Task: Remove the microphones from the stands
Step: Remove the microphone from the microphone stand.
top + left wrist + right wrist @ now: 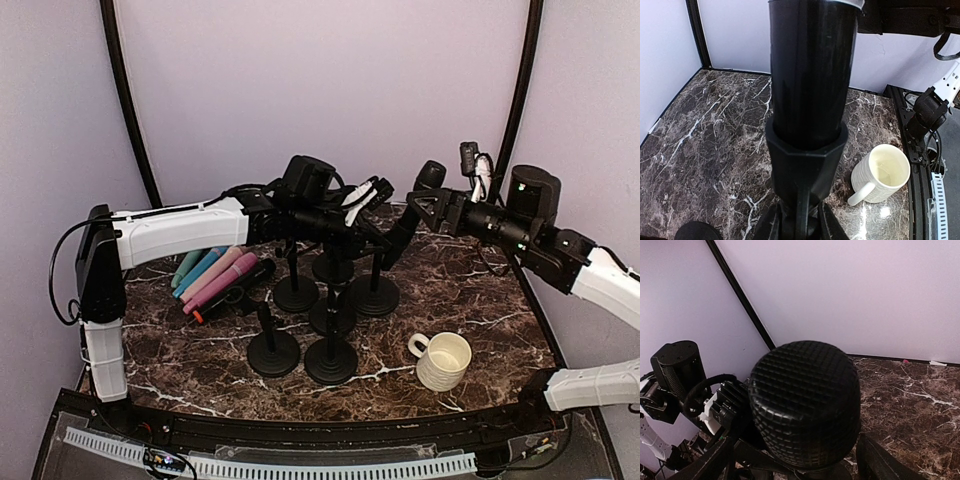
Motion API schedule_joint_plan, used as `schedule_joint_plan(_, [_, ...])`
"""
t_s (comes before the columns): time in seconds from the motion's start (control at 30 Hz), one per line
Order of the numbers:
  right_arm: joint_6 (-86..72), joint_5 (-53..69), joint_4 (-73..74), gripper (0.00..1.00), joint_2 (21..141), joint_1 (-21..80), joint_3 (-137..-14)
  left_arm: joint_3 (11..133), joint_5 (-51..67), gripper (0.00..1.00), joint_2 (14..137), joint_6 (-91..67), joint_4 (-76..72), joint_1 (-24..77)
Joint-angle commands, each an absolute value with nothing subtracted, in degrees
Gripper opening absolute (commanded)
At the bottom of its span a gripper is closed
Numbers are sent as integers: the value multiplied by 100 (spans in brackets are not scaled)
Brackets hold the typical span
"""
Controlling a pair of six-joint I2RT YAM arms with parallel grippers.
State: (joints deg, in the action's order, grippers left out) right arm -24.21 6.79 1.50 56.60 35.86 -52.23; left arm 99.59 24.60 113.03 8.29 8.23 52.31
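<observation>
Microphone: grid-mesh head, glossy black barrel in faceted clip of stand | left end effector: clamped on stand | right end effector: apart, flanking head

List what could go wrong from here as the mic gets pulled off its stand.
The right gripper stands open astride the rounded mesh head of the microphone; closing there, it may slip off.
The microphone sits deep in the clip of the stand; if the left gripper loses its hold on the stem, the stand could lift or tip.
Around it other stands crowd the table, a mug beside them; a jerk could knock them over.
</observation>
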Motion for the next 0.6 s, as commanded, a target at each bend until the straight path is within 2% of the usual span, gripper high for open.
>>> schedule_joint_plan(0.0, [-2589,359,-324,81,5860,3728,-5334,10055,2606,0,10926,745,219,5232])
schedule_joint_plan(0.2, [-2964,-396,-299,67,6098,3779,-5393,10054,2635,0,10905,746,198,5234])
schedule_joint_plan(0.37, [-3048,-419,-448,54,6228,3788,-5425,10067,2654,0,10907,756,225,5230])
schedule_joint_plan(0.47, [-3040,-255,-589,33,6273,3792,-5462,10064,2629,0,10925,777,247,5233])
schedule_joint_plan(0.57, [-3039,-251,-651,18,6322,3788,-5542,10153,2567,0,11018,830,371,5230])
